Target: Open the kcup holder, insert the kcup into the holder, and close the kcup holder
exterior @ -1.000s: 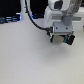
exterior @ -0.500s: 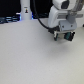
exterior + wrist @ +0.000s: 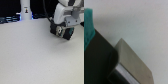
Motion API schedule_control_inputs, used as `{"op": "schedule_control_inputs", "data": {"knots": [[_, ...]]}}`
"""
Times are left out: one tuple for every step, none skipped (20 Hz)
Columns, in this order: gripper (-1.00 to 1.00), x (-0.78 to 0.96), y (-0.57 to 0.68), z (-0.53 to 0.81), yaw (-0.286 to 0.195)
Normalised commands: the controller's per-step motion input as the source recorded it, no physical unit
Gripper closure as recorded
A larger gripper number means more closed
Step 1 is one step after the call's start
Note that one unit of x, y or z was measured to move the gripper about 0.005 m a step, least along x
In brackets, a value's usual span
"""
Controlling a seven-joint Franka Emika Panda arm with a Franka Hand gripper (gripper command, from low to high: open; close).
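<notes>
In the exterior view my gripper (image 3: pixel 62 29) hangs low at the back right of the white table, over bare table; the black boxy thing (image 3: pixel 68 32) there is part of my gripper. A small pale green spot (image 3: pixel 60 31) shows at the fingertips; it is the teal padding of my fingers. The wrist view shows my gripper's own black body (image 3: pixel 99 60) with a light grey panel (image 3: pixel 134 65) over the white table. A teal-green patch (image 3: pixel 88 25) sits at that picture's edge. One of my fingers shows clearly in the wrist view.
A white bottle-like post (image 3: pixel 25 10) stands at the back on the exterior view's left, with dark clutter (image 3: pixel 7 20) along the table's far edge. The white tabletop (image 3: pixel 35 55) stretches toward the front.
The arm has shifted slightly toward the back of the table over the bare tabletop. Nothing else has visibly moved.
</notes>
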Motion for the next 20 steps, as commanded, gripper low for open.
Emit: {"op": "schedule_control_inputs", "data": {"knots": [[-1.0, -0.89, 0.49, 0.0, 0.039], [-1.0, -0.89, 0.5, 0.0, 0.039], [-1.0, -0.89, 0.51, 0.0, 0.037], [-1.0, -0.89, 0.52, 0.0, 0.032], [-1.0, -0.91, 0.55, 0.0, 0.021], [-1.0, -0.87, 0.55, 0.0, 0.023], [-1.0, -0.84, 0.55, 0.0, 0.028], [-1.0, -0.8, 0.55, 0.0, 0.031], [-1.0, -0.67, 0.53, 0.01, 0.039], [-1.0, -0.39, 0.5, 0.26, 0.041], [-1.0, 0.01, 0.41, 0.66, 0.097], [-1.0, 0.26, 0.39, 0.96, 0.086], [-1.0, 0.38, 0.3, 1.0, 0.054], [-1.0, 0.29, 0.2, 1.0, 0.031], [-1.0, 0.23, 0.06, 0.98, 0.001], [-1.0, 0.23, 0.03, 0.95, 0.004], [-1.0, 0.23, 0.02, 0.6, -0.014], [-1.0, 0.14, 0.05, 0.38, -0.038], [-1.0, 0.13, 0.07, 0.33, -0.049], [-1.0, 0.1, 0.02, 0.13, -0.015]]}}
